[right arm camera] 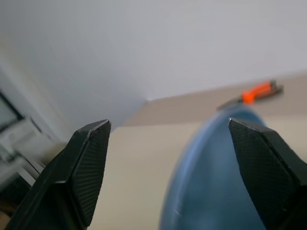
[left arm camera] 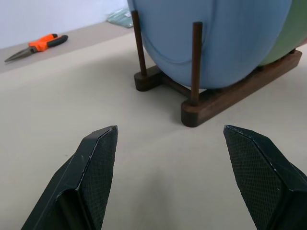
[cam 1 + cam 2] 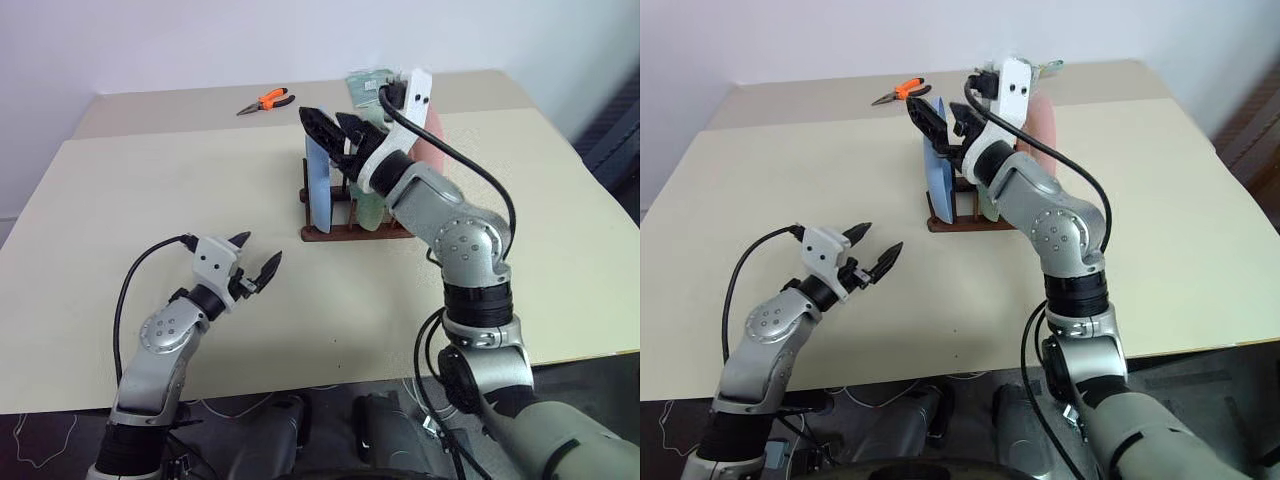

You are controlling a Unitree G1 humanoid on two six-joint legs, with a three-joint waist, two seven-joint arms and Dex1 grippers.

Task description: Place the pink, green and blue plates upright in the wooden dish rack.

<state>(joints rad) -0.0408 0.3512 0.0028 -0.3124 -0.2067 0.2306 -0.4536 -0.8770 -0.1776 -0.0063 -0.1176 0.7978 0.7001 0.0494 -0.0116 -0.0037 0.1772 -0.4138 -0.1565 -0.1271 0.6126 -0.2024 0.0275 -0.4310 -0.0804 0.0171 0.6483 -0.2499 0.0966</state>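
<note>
The wooden dish rack (image 3: 345,233) stands mid-table. Upright between its pegs at the left end is the blue plate (image 3: 320,190); the left wrist view shows it close up (image 2: 225,38). The green plate (image 3: 370,212) stands just right of it, and the pink plate (image 3: 432,140) rises at the right end, partly hidden behind my right arm. My right gripper (image 3: 330,122) hovers open just above the blue plate's top rim (image 1: 216,182), holding nothing. My left gripper (image 3: 258,256) is open and empty low over the table, in front and left of the rack.
Orange-handled pliers (image 3: 268,99) lie at the far side of the table, left of the rack. A greenish packet (image 3: 366,84) sits behind the rack. Bare tabletop (image 3: 150,190) spreads left of the rack.
</note>
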